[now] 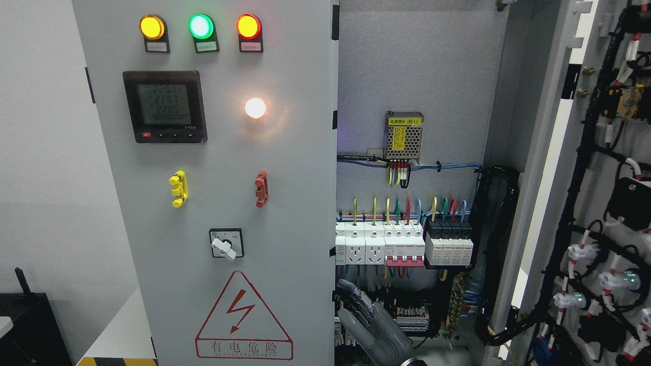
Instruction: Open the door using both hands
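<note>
The grey cabinet has two doors. The left door (213,152), with lamps, a meter and a warning triangle, stands closed in front of me. The right door (585,203) is swung wide open to the right, showing its wired inner face. My right hand (363,317), grey with dark fingers (352,291), comes up from the bottom edge just right of the middle. It is open and holds nothing. Its fingertips point up and left, close to the left door's free edge (335,284). I cannot tell whether they touch it. My left hand is out of view.
Inside the cabinet are breakers and sockets (402,246), a small power supply (404,134) and coloured wiring. A thick black cable bundle (501,254) hangs by the right door's hinge side. A black box (30,325) stands at lower left.
</note>
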You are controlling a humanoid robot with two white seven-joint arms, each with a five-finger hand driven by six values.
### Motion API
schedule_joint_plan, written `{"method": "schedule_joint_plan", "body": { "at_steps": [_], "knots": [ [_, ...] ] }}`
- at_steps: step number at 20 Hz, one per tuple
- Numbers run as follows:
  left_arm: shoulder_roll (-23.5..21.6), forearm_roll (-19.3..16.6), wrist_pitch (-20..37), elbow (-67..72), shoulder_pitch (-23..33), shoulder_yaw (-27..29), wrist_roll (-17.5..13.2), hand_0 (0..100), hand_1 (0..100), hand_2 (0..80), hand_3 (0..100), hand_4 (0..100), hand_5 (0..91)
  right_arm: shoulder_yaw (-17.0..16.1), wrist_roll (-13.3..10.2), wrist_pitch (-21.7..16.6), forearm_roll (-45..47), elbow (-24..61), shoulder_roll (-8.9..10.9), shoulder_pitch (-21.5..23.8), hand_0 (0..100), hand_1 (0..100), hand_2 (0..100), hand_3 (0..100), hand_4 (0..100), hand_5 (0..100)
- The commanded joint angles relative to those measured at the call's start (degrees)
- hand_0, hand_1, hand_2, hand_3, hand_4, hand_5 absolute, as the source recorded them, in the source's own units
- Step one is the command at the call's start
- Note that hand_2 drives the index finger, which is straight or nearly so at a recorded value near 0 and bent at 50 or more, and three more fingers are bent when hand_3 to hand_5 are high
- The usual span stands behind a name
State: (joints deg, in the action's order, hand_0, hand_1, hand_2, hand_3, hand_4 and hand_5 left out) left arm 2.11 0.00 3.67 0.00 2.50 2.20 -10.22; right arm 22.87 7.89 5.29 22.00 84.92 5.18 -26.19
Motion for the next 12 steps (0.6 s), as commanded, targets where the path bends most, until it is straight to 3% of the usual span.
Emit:
{"method": "schedule_joint_plan", "body": {
  "at_steps": [1,8,10,12],
  "knots": [
    [0.0,0.0,0.02,1.23,-0.04,0.0,0.02,12,39,0.0,0,0,0.0,0.25,0.02,0.78,1.38,-0.1,-0.08,-0.7,12,39,0,0,0,0],
    [0.0,0.0,0.02,1.23,0.04,0.0,0.02,12,39,0.0,0,0,0.0,1.04,0.28,0.95,1.38,-1.68,-0.26,-2.2,12,39,0,0,0,0],
    [0.0,0.0,0.02,1.23,0.04,0.0,0.02,12,39,0.0,0,0,0.0,1.04,2.29,0.95,1.38,-2.73,-0.34,-2.72,12,39,0,0,0,0],
    [0.0,0.0,0.02,1.23,0.04,0.0,0.02,12,39,0.0,0,0,0.0,0.95,2.57,0.95,1.38,-3.18,-0.34,-2.81,12,39,0,0,0,0]
  ]
}}
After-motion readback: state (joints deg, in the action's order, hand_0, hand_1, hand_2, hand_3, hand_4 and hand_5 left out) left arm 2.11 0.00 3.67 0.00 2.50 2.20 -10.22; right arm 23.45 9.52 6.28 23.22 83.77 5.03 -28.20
